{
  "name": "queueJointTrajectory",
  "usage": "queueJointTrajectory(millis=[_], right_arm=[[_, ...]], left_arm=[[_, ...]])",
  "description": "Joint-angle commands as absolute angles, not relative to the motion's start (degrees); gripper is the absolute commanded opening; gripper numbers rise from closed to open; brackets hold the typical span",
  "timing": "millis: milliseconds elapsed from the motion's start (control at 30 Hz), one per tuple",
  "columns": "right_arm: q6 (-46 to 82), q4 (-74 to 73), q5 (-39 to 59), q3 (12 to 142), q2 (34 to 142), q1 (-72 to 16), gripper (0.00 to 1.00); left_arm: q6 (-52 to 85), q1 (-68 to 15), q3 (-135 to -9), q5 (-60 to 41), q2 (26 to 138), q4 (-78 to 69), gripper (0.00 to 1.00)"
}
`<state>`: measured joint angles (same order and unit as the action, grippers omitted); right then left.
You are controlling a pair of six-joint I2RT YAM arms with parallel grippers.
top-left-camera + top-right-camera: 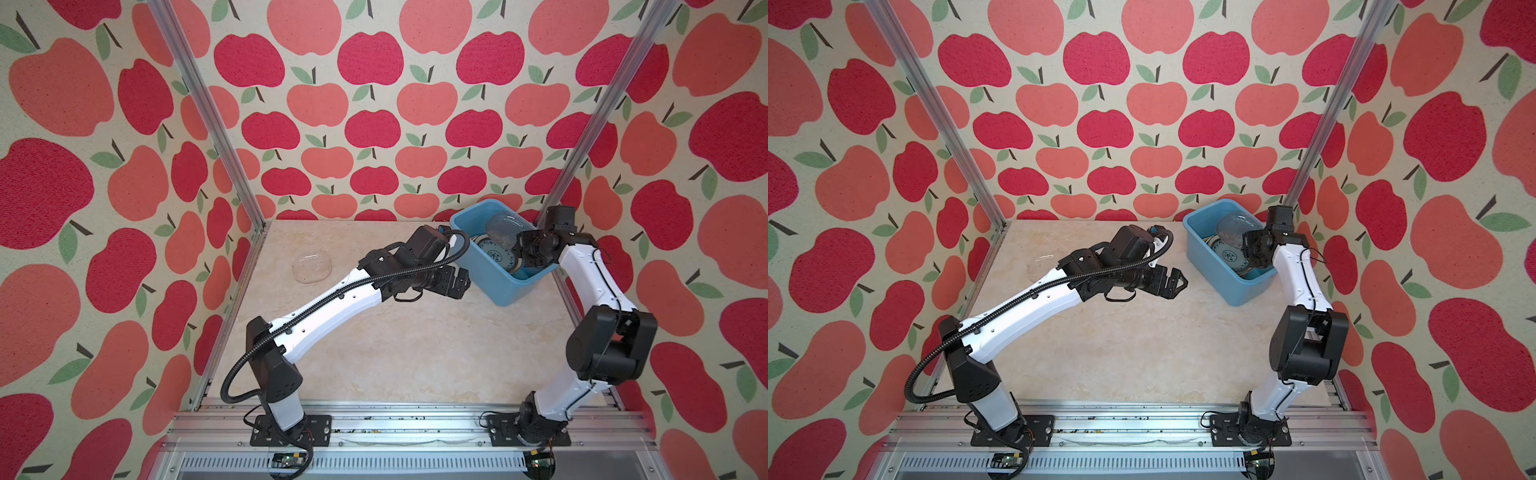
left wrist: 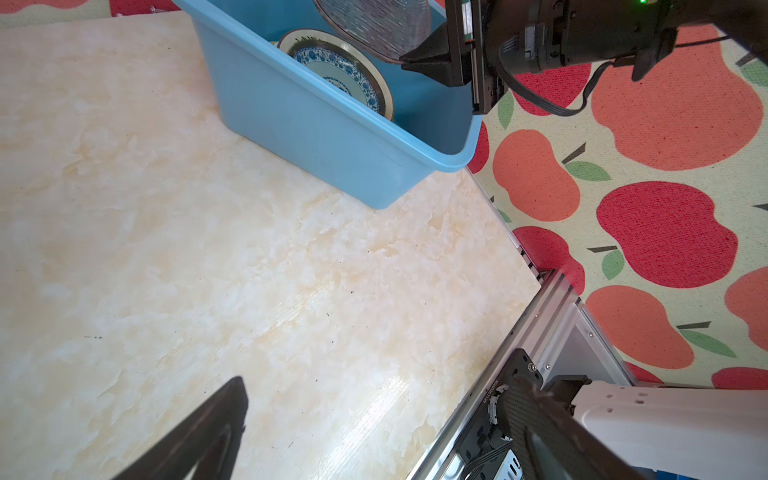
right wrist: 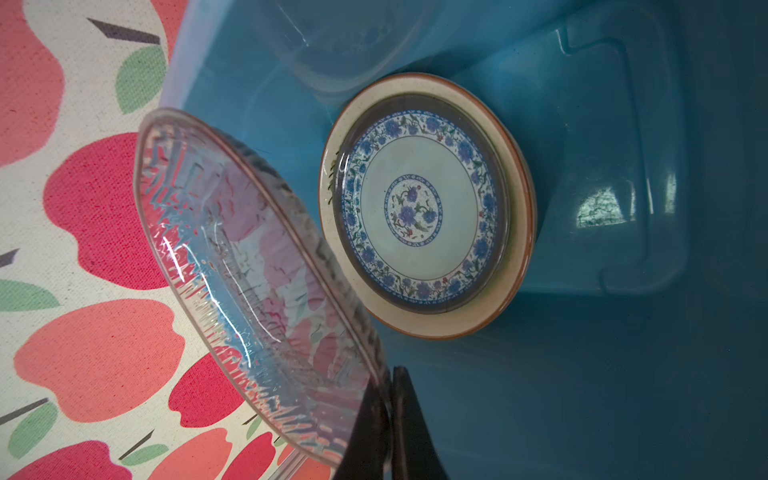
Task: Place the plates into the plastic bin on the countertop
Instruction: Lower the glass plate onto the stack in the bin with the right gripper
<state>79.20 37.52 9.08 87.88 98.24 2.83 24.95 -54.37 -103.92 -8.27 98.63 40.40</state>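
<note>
Both top views are bright and evenly lit by soft, diffuse light, with only faint shadows under the arms on the glossy beige marble-look countertop (image 1: pixel 415 345). The apple-patterned walls (image 1: pixel 62 208) swell and stretch toward the picture edges. In the left wrist view a pale sheen lies on the countertop near its front edge, and the left gripper (image 2: pixel 374 388) shows black fingers (image 2: pixel 199 432) soft and out of focus. The right wrist view is dim inside the light blue plastic bin (image 3: pixel 623 374), whose floor carries one small bright reflection. Thin white glints run along the sharply rendered clear glass plate (image 3: pixel 232 266), while the right gripper (image 3: pixel 391 390) is blurred.
</note>
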Motion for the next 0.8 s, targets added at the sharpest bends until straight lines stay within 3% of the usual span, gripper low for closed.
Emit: queueJointTrajectory(millis=[0, 533, 767], right_arm=[[80.3, 41.7, 4.6, 90.9, 100.2, 1.6, 0.02], [77.5, 49.6, 0.4, 99.3, 109.0, 0.3, 0.05], [77.1, 50.5, -0.3, 99.1, 110.1, 0.3, 0.13]], left_arm=[[26.2, -54.0, -102.4, -6.7, 95.5, 39.1, 0.99], [28.7, -52.5, -95.3, -4.8, 91.3, 37.7, 0.99], [28.7, -51.8, -95.2, -5.3, 91.5, 37.5, 0.99]])
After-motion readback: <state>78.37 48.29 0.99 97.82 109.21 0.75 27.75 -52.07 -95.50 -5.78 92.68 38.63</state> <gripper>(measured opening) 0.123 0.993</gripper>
